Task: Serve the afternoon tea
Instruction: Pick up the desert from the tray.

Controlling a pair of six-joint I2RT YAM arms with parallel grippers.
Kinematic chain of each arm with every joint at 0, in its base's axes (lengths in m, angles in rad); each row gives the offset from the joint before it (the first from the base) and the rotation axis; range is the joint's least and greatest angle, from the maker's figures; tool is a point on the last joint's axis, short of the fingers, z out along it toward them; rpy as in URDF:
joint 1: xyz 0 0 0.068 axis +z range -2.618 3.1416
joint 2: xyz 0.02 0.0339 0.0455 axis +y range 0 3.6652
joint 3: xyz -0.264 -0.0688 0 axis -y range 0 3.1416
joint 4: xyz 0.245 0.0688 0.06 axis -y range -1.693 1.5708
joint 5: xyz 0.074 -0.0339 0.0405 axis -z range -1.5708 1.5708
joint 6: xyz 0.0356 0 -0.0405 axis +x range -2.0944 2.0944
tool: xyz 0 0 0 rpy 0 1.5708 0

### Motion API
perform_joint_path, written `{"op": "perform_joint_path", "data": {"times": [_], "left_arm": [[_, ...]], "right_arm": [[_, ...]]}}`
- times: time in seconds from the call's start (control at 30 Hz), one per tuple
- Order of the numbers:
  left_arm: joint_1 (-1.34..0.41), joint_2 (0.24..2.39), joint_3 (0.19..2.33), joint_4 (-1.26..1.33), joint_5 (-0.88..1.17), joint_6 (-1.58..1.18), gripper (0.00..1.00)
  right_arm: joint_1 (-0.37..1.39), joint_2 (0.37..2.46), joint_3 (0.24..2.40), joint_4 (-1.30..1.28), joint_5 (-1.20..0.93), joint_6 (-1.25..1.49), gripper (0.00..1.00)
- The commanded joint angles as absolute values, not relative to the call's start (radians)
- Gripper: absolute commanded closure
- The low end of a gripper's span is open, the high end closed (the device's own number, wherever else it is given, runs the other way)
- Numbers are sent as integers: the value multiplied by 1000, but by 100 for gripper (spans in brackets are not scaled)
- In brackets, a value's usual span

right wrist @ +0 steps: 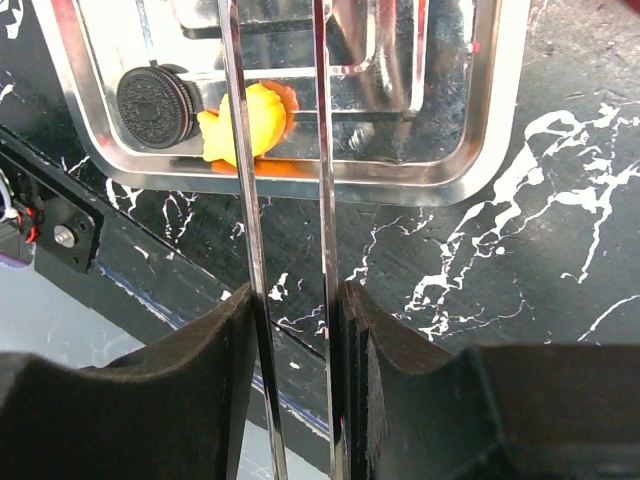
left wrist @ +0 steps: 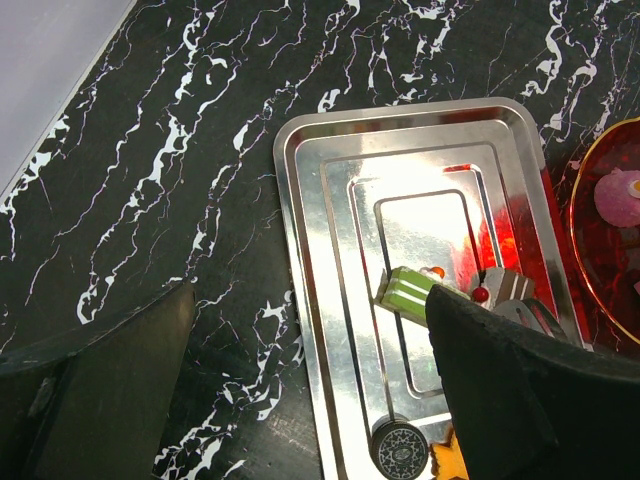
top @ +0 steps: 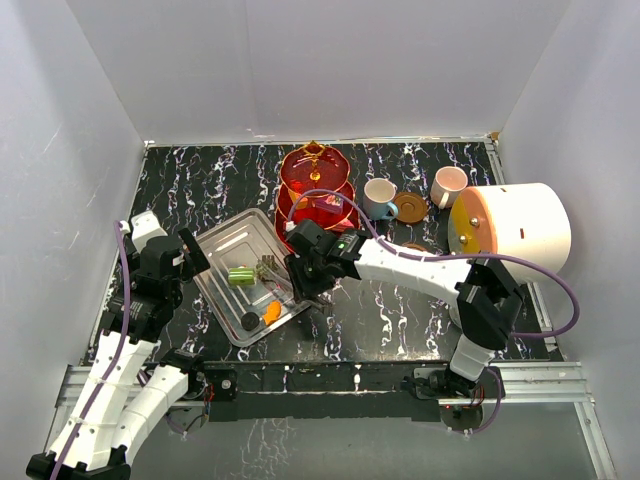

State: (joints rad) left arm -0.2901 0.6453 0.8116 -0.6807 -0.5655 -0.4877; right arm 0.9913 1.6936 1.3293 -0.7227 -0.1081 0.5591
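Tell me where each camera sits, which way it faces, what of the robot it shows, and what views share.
Top external: above and behind, looking down at the table; both arms show.
Left wrist: on the left arm, looking down at the tray; its open fingers show.
Right wrist: on the right arm, looking down the tongs to the tray's rim; its fingers clamp them.
Shared: both wrist views show the cookie and yellow sweet.

No legible text, label, brand, number or sign is found. Only an embossed pattern is seen on the dark round biscuit [top: 248, 320], at 6 o'clock in the silver tray [top: 232, 245].
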Motion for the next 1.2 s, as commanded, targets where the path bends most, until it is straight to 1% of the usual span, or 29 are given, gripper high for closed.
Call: {"op": "perform_joint_path", "data": {"times": [0.0,0.5,0.83,1.17], "left_arm": [[-292,638,837,-676,-589,-483,1],[-292,640,837,-674,-585,-482,1],[-292,641,837,-673,-581,-480,1],[-291,642,835,-671,-581,-479,1]], "right_arm": [[991,1660,1375,-753,-34,551,66],[990,1646,1380,-815,15,544,66],[990,1674,1448,-863,40,520,65],[991,1686,1470,-868,26,496,65]]}}
